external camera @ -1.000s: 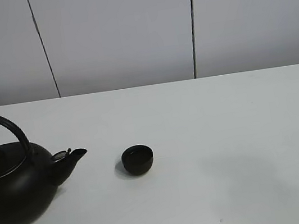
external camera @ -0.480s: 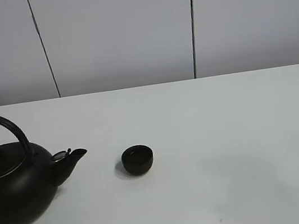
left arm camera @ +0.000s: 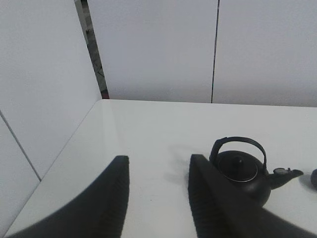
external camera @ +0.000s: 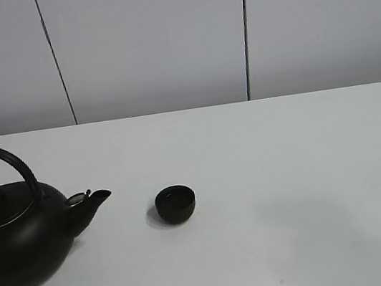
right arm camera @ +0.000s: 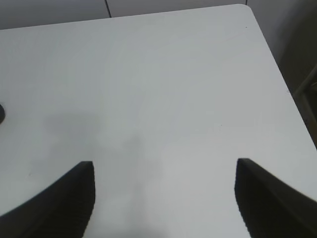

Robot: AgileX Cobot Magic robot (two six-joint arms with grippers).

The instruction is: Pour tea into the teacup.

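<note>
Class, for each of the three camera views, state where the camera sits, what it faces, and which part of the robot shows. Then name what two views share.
Exterior high: mounted high off the arms, facing the white table and the wall; kettle and teacup show, no robot part.
Left wrist: on the left arm, above the table, facing the kettle; the open left gripper shows.
Right wrist: on the right arm, looking down on bare table; the open right gripper shows.
Shared: exterior high and left wrist both show the kettle.

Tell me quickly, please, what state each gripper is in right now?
Left gripper: open, holding nothing, above the table short of the kettle.
Right gripper: open wide, holding nothing, over bare table.
</note>
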